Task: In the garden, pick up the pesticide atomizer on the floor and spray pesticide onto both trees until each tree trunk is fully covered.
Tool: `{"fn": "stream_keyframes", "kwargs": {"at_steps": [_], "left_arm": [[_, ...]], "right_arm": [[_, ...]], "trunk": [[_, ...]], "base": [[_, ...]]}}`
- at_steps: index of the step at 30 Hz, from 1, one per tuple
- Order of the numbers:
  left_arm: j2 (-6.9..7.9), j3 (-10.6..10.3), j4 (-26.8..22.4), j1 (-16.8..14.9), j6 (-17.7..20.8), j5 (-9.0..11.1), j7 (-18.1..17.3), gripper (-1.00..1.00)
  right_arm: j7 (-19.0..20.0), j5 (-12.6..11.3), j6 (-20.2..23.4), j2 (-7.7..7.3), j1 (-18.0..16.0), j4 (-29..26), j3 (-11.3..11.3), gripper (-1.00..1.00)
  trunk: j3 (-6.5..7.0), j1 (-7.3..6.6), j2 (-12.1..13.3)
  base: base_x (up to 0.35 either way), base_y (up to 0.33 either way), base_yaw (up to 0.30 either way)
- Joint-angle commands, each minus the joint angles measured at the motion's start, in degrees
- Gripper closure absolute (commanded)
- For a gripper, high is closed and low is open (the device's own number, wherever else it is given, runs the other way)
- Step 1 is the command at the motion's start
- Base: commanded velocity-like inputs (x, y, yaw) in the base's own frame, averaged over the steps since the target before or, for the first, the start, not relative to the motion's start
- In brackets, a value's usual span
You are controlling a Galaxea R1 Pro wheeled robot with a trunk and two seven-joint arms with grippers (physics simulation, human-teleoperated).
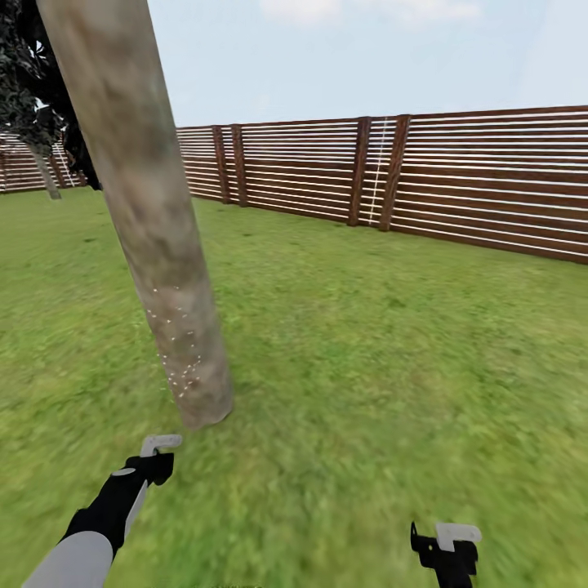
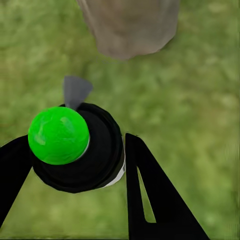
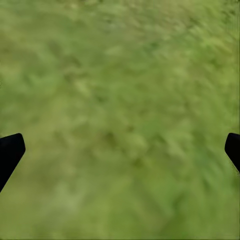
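Note:
A thick mottled grey-tan tree trunk [image 1: 163,245] rises from the lawn just ahead on the left, its base [image 2: 130,25] close in front of my left gripper [image 1: 155,459]. Fine whitish pesticide specks [image 1: 181,359] dot the trunk's lower part. That left gripper [image 2: 75,150] is shut on the pesticide atomizer [image 2: 102,162], a small black bottle whose top shows bright green, with its nozzle toward the trunk. A second tree [image 1: 45,175] with a dark crown stands far off at the left. Low at the right, my right gripper [image 1: 447,545] is open over bare grass [image 3: 121,150].
A brown horizontal-slat fence [image 1: 425,175] runs across the back of the garden. Green lawn [image 1: 392,351] stretches from the trunk to the fence and off to the right.

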Motion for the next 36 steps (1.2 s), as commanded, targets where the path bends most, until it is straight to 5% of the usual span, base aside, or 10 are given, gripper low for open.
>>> {"fn": "stream_keyframes", "kwargs": {"at_steps": [1,17,25,36], "left_arm": [[-0.01,0.0,0.0,0.0,0.0,0.0,0.0,1.00],[0.07,0.0,0.0,0.0,0.0,0.0,0.0,1.00],[0.07,0.0,0.0,0.0,0.0,0.0,0.0,1.00],[0.07,0.0,0.0,0.0,0.0,0.0,0.0,1.00]], "right_arm": [[0.0,0.0,0.0,0.00,0.0,0.0,0.0,-1.00],[0.0,0.0,0.0,0.00,0.0,0.0,0.0,-1.00],[0.0,0.0,0.0,0.00,0.0,0.0,0.0,-1.00],[0.0,0.0,0.0,0.00,0.0,0.0,0.0,-1.00]], "trunk": [[0.00,0.00,0.0],[0.00,0.00,0.0],[0.00,0.00,0.0],[0.00,0.00,0.0]], "base": [[0.000,-0.273,0.277],[0.010,-0.273,0.086],[0.219,-0.203,0.251],[0.295,-0.119,0.013]]}}
